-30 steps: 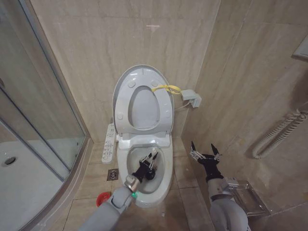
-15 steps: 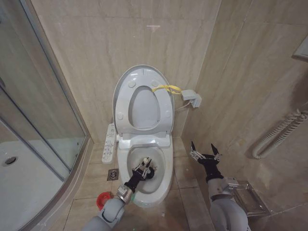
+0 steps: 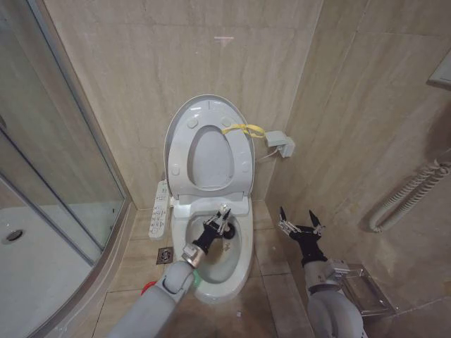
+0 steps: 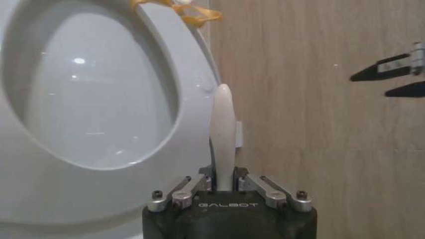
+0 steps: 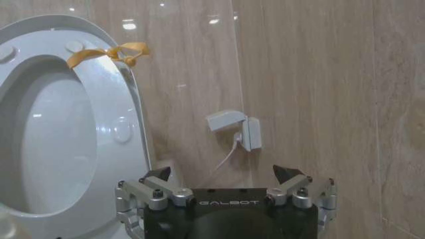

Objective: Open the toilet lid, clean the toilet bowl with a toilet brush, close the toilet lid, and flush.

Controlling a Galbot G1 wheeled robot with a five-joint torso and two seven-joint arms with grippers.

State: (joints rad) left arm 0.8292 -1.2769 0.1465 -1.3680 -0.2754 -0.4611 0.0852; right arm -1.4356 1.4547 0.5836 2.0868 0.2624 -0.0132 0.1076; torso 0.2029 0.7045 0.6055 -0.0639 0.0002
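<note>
The toilet lid stands raised against the wall behind the white seat ring, with a yellow loop at its edge. Below it the toilet bowl lies uncovered. My left gripper hovers over the rear of the bowl, shut on the toilet brush. The brush's white handle rises between the fingers in the left wrist view, and its dark head hangs inside the bowl. My right gripper waits open to the right of the bowl, nothing between its fingers.
A button panel runs along the bowl's left side, above a floor drain. A sliver of the red holder cup peeks past my left arm. Shower glass and tray close the left. A wall box and a white coiled cord are at right.
My left gripper, still holding the brush, dipped toward the bowl's front and has now swung back up to the rear of the bowl. The right arm has stayed still.
</note>
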